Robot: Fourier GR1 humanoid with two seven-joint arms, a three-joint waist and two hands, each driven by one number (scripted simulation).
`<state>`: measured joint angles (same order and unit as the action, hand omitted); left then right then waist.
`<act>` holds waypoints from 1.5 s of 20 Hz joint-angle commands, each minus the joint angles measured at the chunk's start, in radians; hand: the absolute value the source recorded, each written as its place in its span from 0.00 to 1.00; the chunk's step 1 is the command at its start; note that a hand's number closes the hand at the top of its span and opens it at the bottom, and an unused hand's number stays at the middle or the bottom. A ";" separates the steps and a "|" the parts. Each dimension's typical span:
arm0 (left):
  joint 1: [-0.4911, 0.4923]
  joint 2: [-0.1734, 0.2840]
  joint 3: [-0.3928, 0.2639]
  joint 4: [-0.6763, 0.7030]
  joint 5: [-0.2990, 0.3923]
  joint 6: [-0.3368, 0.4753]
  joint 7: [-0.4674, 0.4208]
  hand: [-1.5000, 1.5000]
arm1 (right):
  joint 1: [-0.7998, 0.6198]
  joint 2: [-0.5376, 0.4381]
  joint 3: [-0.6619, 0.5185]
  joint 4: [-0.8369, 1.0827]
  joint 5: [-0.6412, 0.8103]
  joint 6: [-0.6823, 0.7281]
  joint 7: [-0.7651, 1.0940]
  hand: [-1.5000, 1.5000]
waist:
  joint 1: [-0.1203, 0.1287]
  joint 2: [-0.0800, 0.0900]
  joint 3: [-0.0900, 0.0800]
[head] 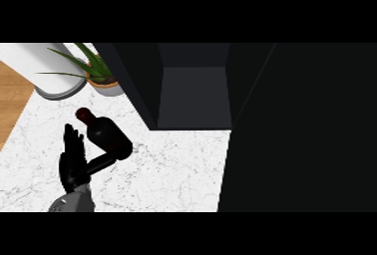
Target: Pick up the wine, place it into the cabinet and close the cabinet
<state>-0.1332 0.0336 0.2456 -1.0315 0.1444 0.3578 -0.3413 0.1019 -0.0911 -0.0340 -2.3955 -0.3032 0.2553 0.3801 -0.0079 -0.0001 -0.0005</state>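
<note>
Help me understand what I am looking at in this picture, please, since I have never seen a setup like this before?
This is one view, taken as from a humanoid robot's head, looking steeply down at a white marbled counter. The grey forearm coming in from the lower edge ends in a black left hand; it is the robot's left. Its fingers point up, fairly straight, and its thumb reaches out to the base of a dark wine bottle, which stands upright on the counter with its neck towards the top left of the picture. The hand is beside the bottle and does not yet hold it. The right hand is not in the picture.

The large dark shape to the right is a cabinet, its door open so that the grey inside shows. At the top left stand a potted plant and a white cylinder.
</note>
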 commanded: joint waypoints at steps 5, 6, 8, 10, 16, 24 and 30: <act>-0.085 0.027 0.062 0.246 0.051 -0.072 -0.140 0.00 | 0.090 -0.027 -0.061 -0.143 -0.137 0.051 0.015 0.00 | -0.006 0.000 0.000; -0.141 -0.022 0.039 0.278 0.041 -0.021 -0.144 0.00 | 0.019 0.011 -0.018 -0.013 -0.040 0.035 -0.039 0.00 | 0.000 0.001 0.000; -0.120 0.010 0.078 0.288 0.091 -0.091 -0.147 0.00 | 0.107 0.019 -0.010 -0.109 -0.068 0.046 -0.030 0.00 | -0.003 0.000 0.000; -0.182 0.010 0.118 0.361 0.132 -0.132 -0.194 1.00 | 0.072 0.026 0.020 -0.108 -0.059 0.026 -0.004 0.00 | -0.008 0.002 -0.001; -0.240 0.020 0.096 0.526 0.117 -0.227 -0.288 1.00 | 0.053 0.037 0.052 -0.079 -0.005 0.015 -0.022 0.00 | -0.010 0.003 -0.001; -0.081 0.088 -0.013 0.507 0.021 -0.453 -0.488 1.00 | 0.048 -0.011 -0.030 -0.100 -0.084 0.005 0.016 0.00 | -0.005 0.000 -0.001; -0.090 0.102 -0.010 0.553 0.037 -0.575 -0.589 1.00 | 0.043 0.004 -0.015 -0.094 -0.076 -0.001 0.023 0.00 | 0.001 0.000 0.000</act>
<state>-0.2340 0.1567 0.2502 -0.4909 0.1810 -0.1615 -0.8764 0.1339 -0.0929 -0.0476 -2.3876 -0.3145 0.2827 0.3387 -0.0115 -0.0017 0.0023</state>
